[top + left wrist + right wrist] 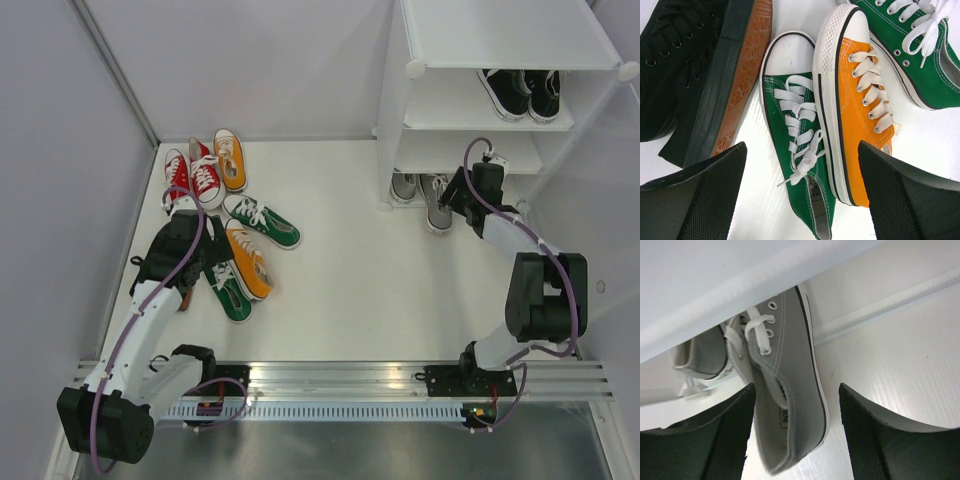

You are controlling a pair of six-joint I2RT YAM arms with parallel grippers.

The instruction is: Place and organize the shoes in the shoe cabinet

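Firstly, left jaws: spread wide, gripping nothing, poised over a green shoe (790, 135) that lies between them on the bench, toe pointing away. Just right of it, side against side, is an orange shoe (860, 115), and beyond that a second green shoe (910, 55). Left of these jaws lies a black shoe (680, 70), tipped on its side with its brownish sole showing. Farther off, past the jaws, are a red pair (195, 172) and a second orange shoe (230, 158).

Right jaws: parted, astride the heel of a grey shoe (790, 370), not clamped on it. Ahead of the jaws, its toe lies under the lowest shelf of the shoe cabinet (500, 30), beside a second grey shoe (705, 352). On a higher tier above these jaws sits a black pair (520, 92).

Writing: a tongue tag on the green shoe and an insole stamp in the grey shoe, both too small to read.

Surface: white bench (380, 280); pale walls (60, 150); metal rail (340, 375) along the near edge.
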